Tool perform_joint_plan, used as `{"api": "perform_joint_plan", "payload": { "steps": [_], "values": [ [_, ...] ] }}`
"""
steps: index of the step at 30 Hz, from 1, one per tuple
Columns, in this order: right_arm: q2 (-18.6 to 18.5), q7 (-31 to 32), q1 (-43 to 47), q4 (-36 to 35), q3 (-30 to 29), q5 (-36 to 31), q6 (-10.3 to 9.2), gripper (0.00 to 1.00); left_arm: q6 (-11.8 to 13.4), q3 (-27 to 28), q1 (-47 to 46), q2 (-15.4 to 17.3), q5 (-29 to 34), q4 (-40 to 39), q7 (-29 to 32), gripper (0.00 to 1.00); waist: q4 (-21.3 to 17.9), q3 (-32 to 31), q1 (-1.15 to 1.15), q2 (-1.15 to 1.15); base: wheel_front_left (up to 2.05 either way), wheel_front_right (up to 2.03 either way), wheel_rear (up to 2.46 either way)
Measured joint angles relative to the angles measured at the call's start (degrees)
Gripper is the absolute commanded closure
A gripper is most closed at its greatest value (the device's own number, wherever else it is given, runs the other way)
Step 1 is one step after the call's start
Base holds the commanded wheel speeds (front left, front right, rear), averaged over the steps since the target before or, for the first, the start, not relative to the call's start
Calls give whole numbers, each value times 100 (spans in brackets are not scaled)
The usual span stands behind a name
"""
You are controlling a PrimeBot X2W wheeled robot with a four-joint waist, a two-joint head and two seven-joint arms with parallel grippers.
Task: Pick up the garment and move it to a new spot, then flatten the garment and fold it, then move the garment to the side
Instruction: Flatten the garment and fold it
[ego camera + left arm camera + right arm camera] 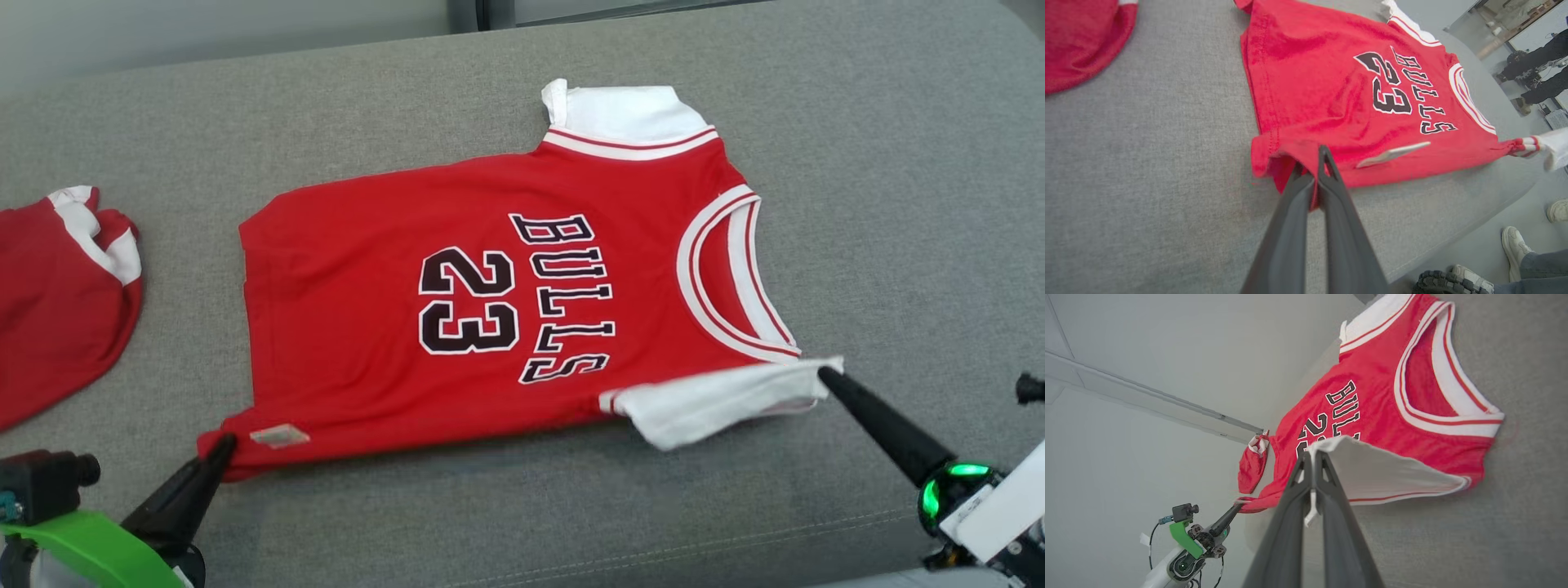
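On couch, 2 end effectors pinch 1 jersey; 1 garment apart.

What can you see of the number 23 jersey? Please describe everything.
The jersey is red cloth with white sleeves, a white-striped neckline, and black "BULLS" and "23". It lies almost flat on the grey cushion, neck toward the robot's right. The left gripper pinches its near hem corner; the right gripper pinches the near white sleeve.
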Motion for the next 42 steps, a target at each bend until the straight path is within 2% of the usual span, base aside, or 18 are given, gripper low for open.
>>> {"api": "perform_joint_plan", "payload": {
  "steps": [5, 11, 12, 18, 29, 32, 36, 42],
  "values": [
    [-427, 0, -559, -479, -300, -331, -1, 100, 0, 138, -347, 199, -65, -602, -4, 100, -99, -173, 0, 0, 0, 0, 0],
    [-642, -12, -1051, -887, -820, -321, -2, 100, -1, 197, -760, 357, -293, -1243, 159, 100, -155, -400, 0, 0, 0, 0, 0],
    [-690, -27, -1231, -1056, -983, -252, -2, 100, -1, 250, -871, 443, -509, -1426, 270, 100, -168, -494, 0, 0, 0, 0, 0],
    [-918, 8, -1626, -1345, -1317, -88, -9, 100, 0, 569, -1068, 805, -838, -1757, 599, 100, -209, -696, 0, 0, 0, 0, 0],
    [-1203, 132, -1956, -2064, -1924, 311, -115, 100, 0, 637, -1170, 1332, -1577, -2911, 1390, 100, -369, -975, 0, 0, 0, 0, 0],
    [-1261, 121, -1989, -2302, -2254, 509, -246, 100, 35, 826, -1203, 1488, -1844, -3330, 1525, 100, -392, -1041, 0, 0, 0, 0, 0],
    [-1350, 100, -2038, -2462, -2689, 705, -457, 100, 233, 1205, -1466, 1681, -2271, -3825, 1669, 100, -412, -1006, 0, 0, 0, 0, 0],
    [-1404, 181, -2124, -2548, -2915, 1221, -778, 100, 579, 1395, -1726, 2050, -2731, -4187, 2106, 100, -416, -785, 0, 0, 0, 0, 0]
  ]
}}
